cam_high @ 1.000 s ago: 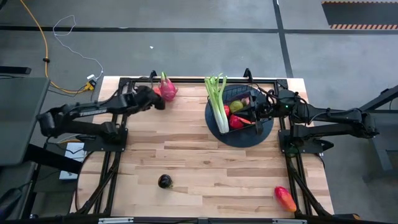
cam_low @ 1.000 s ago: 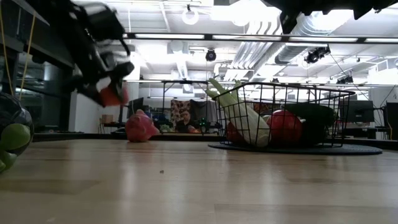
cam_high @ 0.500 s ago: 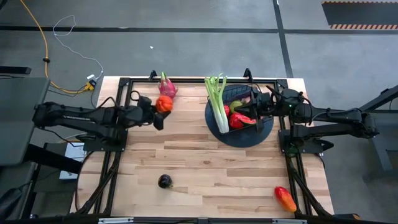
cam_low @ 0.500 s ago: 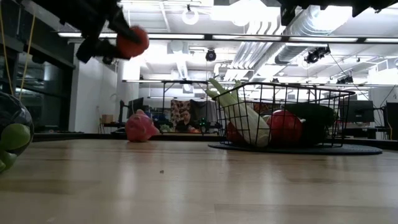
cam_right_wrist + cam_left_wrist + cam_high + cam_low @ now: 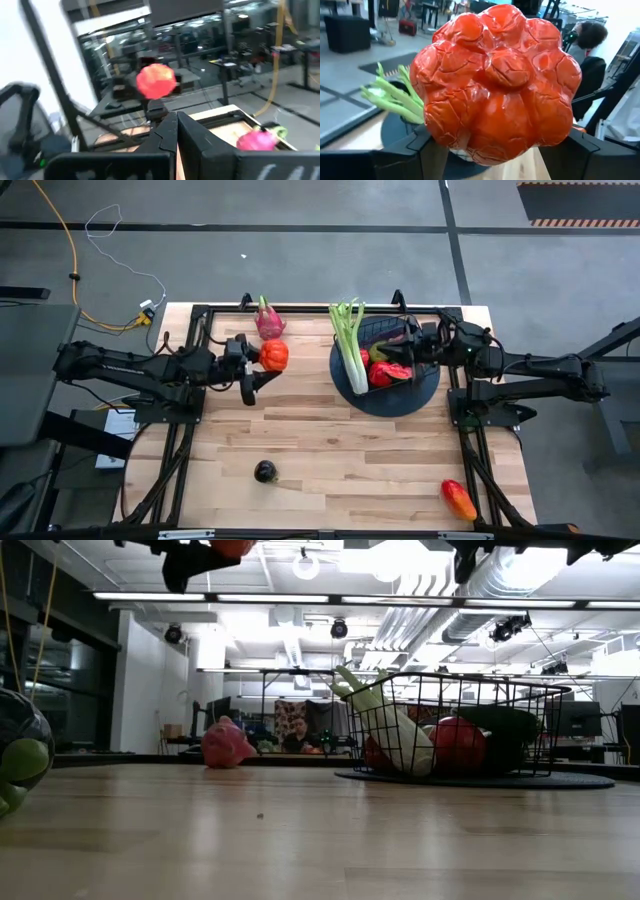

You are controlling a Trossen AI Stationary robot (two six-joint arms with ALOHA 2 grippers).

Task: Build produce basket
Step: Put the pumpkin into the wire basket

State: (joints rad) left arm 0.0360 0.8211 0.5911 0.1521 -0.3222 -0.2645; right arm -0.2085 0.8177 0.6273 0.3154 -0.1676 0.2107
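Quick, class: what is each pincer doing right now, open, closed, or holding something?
Left pincer: closed on the red fruit, lifted above the table.
Right pincer: over the basket; closed.

Black wire basket (image 5: pixel 400 332) sits upper right of centre in the high view, celery (image 5: pixel 349 343) leaning over its left rim, red and green round fruit (image 5: pixel 383 371) piled inside. Lumpy red-orange fruit (image 5: pixel 274 355) hangs clamped in the left gripper (image 5: pixel 256 369), upper left. Pink dragon fruit (image 5: pixel 268 321) lies at the top edge, dark round fruit (image 5: pixel 265 471) low centre, mango (image 5: pixel 458 499) bottom right.
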